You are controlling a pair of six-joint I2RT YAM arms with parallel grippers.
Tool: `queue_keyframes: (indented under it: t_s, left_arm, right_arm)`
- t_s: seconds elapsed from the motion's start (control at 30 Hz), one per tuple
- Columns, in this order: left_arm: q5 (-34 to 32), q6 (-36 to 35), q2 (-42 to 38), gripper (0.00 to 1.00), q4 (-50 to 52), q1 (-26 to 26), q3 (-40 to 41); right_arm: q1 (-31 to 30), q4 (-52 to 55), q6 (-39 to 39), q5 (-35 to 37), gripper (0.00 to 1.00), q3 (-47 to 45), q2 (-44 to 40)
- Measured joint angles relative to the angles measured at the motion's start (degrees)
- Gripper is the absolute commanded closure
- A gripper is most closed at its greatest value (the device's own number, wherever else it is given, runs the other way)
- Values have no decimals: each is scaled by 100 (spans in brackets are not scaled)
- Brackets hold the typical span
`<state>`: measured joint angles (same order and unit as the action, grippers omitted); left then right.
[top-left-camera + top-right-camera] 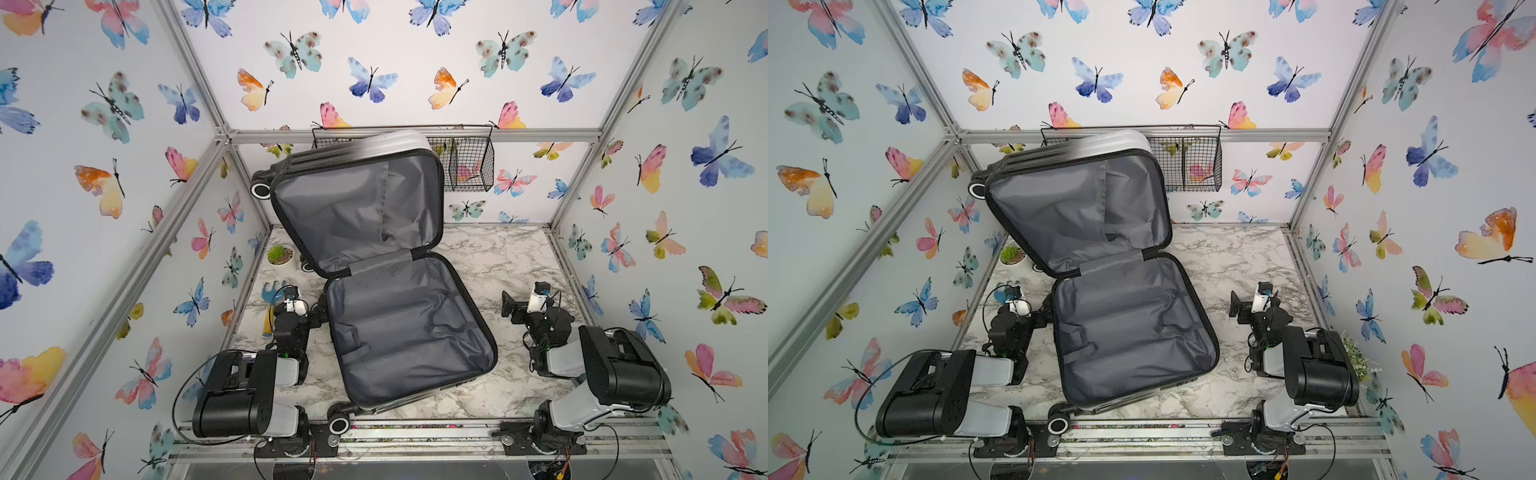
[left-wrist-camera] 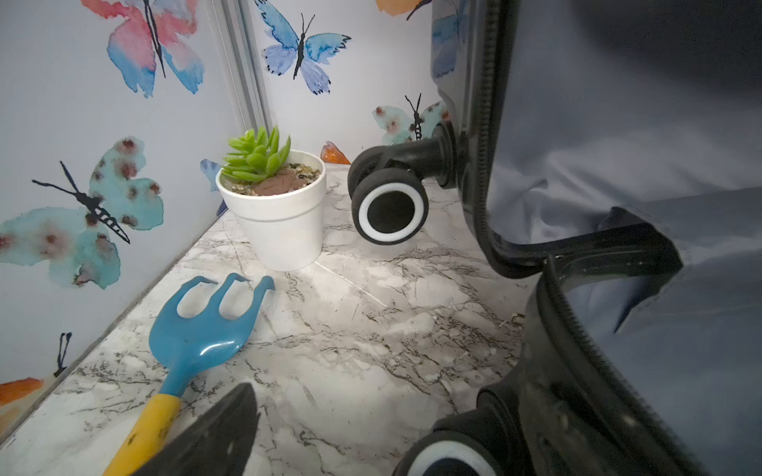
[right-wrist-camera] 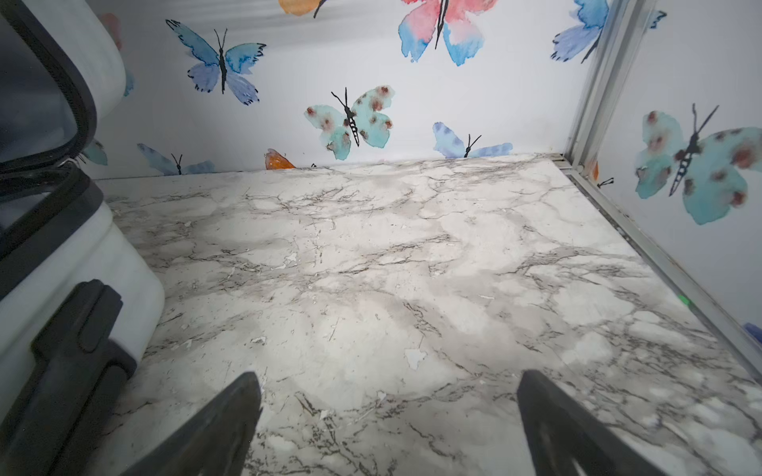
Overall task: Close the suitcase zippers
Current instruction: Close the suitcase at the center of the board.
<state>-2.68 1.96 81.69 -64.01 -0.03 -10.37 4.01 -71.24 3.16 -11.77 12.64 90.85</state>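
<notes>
Left end effector sits just beside the suitcase, right end effector apart.

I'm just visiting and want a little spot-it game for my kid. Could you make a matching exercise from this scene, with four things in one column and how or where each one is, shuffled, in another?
Things
1. suitcase
2. potted succulent
3. toy rake
4. wire basket

States
A. hanging up at the back, black mesh
B. lying flat, blue head, yellow handle
C. wide open, grey lining showing
D. standing upright in a white pot

Pairs: 1-C, 2-D, 3-B, 4-A
</notes>
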Motion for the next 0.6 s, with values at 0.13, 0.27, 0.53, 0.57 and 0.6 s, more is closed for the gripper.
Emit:
queue_keyframes:
  t_s: [0.13,0.27,0.53,0.57,0.6]
  left_arm:
    - [-2,-2,0,2,0,0,0]
    - [0,-2,0,2,0,0,0]
    - [-9,-13,0,2,2,-11,-2]
    - [-9,-17,0,2,0,-11,-2]
    - [-9,-22,0,2,0,-11,-2]
  right_arm:
    - [-7,7,-2,0,0,0,0]
    - [-31,9,0,2,0,13,0]
    - [-37,39,0,4,0,26,0]
    - [-37,48,-2,7,0,26,0]
    - [-39,52,-2,7,0,26,0]
